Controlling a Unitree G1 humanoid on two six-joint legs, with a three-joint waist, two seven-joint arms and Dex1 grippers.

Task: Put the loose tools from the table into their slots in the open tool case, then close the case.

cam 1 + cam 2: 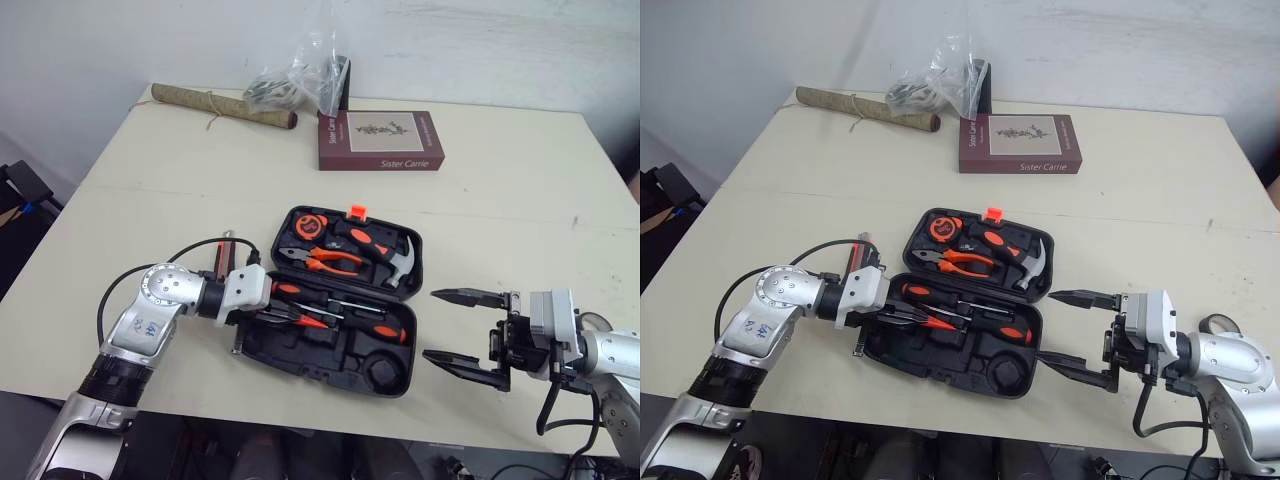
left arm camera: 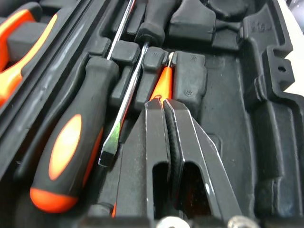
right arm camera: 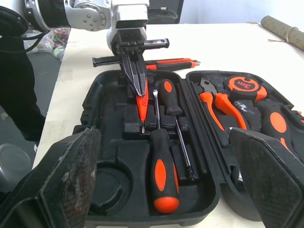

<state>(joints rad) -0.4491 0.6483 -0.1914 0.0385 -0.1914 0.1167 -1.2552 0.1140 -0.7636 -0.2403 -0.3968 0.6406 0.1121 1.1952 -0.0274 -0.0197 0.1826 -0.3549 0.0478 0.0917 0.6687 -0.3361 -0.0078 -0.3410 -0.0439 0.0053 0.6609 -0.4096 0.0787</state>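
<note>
The black tool case (image 1: pixel 300 352) lies open in the middle of the table. Its lid half holds orange pliers (image 1: pixel 325 260), a tape measure (image 1: pixel 308 225) and a hammer (image 1: pixel 388 258). Two black-and-orange screwdrivers (image 3: pixel 161 190) lie in the near half. My left gripper (image 1: pixel 290 314) reaches into that half from the left, shut just above a thin orange screwdriver (image 3: pixel 142 107) that points into a slot. A black-and-orange utility knife (image 3: pixel 164 62) lies on the table beside the case's left edge. My right gripper (image 1: pixel 430 324) stands open just right of the case, holding nothing.
A dark red book (image 1: pixel 382 140) lies behind the case. Along the table's back edge sit a rolled mat (image 1: pixel 222 105) and a clear plastic bag (image 1: pixel 295 80). Bare tabletop lies left and right of the case.
</note>
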